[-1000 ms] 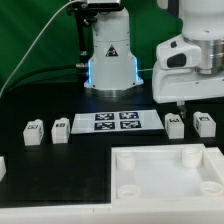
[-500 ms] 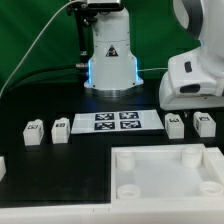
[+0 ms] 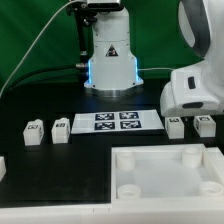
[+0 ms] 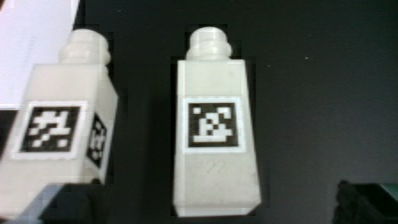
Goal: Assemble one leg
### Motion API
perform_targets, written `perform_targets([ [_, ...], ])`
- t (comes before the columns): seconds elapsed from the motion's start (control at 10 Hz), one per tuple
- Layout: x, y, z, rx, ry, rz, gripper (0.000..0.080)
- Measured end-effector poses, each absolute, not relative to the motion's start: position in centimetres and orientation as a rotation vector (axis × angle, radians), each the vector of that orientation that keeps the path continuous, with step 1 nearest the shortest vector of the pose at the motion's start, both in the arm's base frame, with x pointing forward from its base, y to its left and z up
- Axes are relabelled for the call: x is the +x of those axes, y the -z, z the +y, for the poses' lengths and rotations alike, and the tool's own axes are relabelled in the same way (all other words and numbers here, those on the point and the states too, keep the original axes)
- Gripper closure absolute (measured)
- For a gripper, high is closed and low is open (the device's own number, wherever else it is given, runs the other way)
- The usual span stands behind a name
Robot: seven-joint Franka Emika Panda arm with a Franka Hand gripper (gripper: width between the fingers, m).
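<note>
Several legs, small white posts with square markers, lie on the black table. Two lie at the exterior view's left (image 3: 33, 132) (image 3: 60, 129) and two at its right (image 3: 175, 125) (image 3: 205, 125). The arm's white hand (image 3: 195, 90) hangs just above the right pair, and its fingers are hidden there. In the wrist view one leg (image 4: 217, 130) lies midway between the jaws, with a second leg (image 4: 63, 120) beside it. My gripper (image 4: 217, 205) is open and empty, and its dark fingertips (image 4: 374, 200) stand apart on either side of the centred leg.
The marker board (image 3: 110, 122) lies between the two pairs of legs. A large white square panel with round corner sockets (image 3: 165, 185) lies at the front. The robot base (image 3: 110, 60) stands at the back, with a cable running to the exterior view's left.
The arm's hand has come down and shifted toward the exterior view's right, from well above the table to just over the right pair of legs. The parts have not moved.
</note>
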State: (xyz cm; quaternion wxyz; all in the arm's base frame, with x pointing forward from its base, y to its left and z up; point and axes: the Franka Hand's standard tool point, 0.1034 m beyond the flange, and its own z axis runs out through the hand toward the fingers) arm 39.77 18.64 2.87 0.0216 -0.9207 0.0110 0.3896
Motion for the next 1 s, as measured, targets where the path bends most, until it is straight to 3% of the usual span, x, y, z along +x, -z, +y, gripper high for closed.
perform_targets([
  [0.6,37.1,-1.0,18.5,-2.858,-1.234,0.034,0.0151],
  [0.7,37.1,-1.0,18.5,-2.858,-1.234,0.034,0.0261],
  [0.8,37.0,-1.0,18.5,-2.858,-1.235,0.034,0.0427],
  [0.9,37.1,-1.0,18.5,-2.858,-1.234,0.034,0.0427],
  [1.0,37.0,-1.0,18.5,-2.858,-1.235,0.034,0.051],
])
